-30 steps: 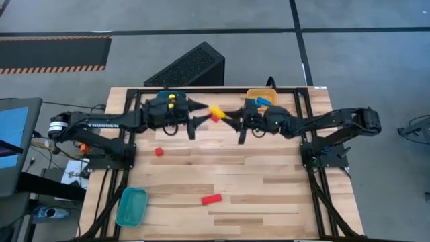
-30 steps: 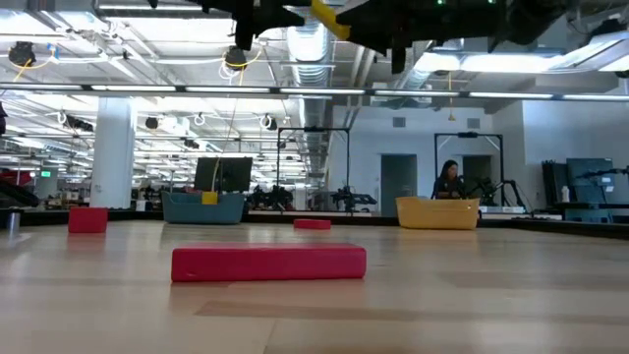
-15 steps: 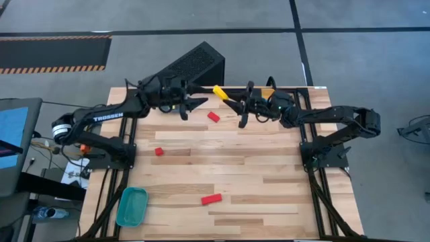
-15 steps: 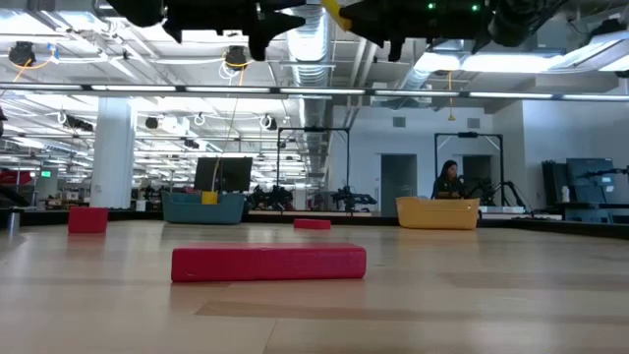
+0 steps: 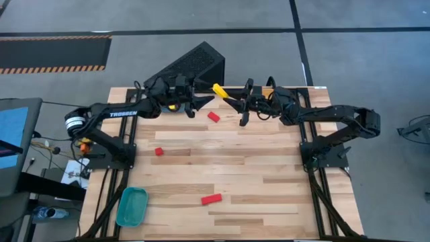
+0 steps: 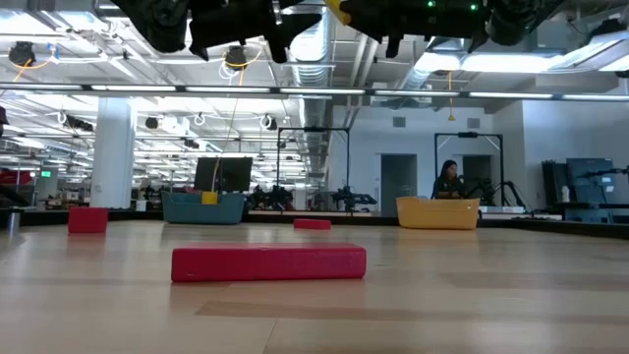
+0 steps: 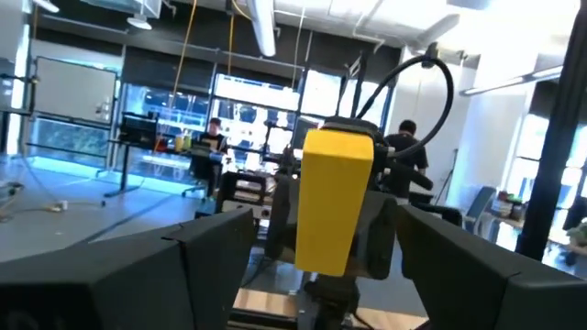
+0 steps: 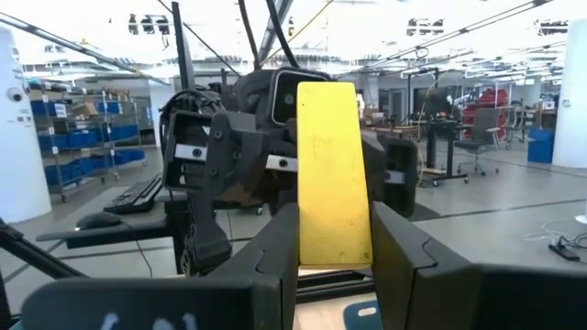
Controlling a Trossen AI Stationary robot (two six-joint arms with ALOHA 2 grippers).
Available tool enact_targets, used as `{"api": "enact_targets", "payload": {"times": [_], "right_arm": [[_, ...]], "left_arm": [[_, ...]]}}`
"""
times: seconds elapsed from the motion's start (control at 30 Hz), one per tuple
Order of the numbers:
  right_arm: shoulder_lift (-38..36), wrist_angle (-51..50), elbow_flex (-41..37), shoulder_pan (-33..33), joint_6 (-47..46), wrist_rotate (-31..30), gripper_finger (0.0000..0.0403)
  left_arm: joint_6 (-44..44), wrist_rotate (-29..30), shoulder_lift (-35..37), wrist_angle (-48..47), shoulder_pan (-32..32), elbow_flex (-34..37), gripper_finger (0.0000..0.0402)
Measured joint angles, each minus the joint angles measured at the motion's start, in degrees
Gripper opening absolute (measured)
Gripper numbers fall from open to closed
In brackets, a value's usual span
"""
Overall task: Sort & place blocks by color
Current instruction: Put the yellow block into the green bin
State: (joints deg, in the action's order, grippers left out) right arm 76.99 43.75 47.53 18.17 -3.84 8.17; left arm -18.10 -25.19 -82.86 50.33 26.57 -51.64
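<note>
Now, right gripper (image 5: 228, 101): jaws clamped on the lower end of a yellow bar (image 5: 219, 91), which sticks out past the fingertips toward the left arm; the right wrist view shows the bar (image 8: 332, 174) upright between the two dark fingers (image 8: 271, 246). Both arms are raised above the far edge of the bench (image 5: 269, 195).

Left gripper (image 5: 203, 103): jaws apart, nothing between them. It faces the right gripper tip to tip, just short of the yellow bar; in the left wrist view the bar (image 7: 332, 197) stands beyond the spread fingers (image 7: 215, 247), not touched by them.

Just below the two grippers, on the wood, lies a small red block (image 5: 213, 117). Further toward the left arm's base sits a red cube (image 5: 158, 152). Well apart from both grippers, near the front of the bench, lies a red bar (image 5: 211, 199); in the low view it is the closest item (image 6: 268, 263).

A teal bin (image 5: 132, 206) sits at the front corner on the left arm's side. Low view shows another teal bin (image 6: 203, 206) and an orange bin (image 6: 437, 212) at the far edge, and a person (image 6: 448, 180) in the room behind.
</note>
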Motion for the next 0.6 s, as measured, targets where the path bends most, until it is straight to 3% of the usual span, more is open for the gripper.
{"api": "enact_targets", "payload": {"times": [0.6], "right_arm": [[0.03, 0.35, 0.0, -0.15, -0.2, 2.97, 0.0107]], "left_arm": [[3.1, 0.77, -0.79, -2.5, -2.01, -5.07, 0.0263]]}}
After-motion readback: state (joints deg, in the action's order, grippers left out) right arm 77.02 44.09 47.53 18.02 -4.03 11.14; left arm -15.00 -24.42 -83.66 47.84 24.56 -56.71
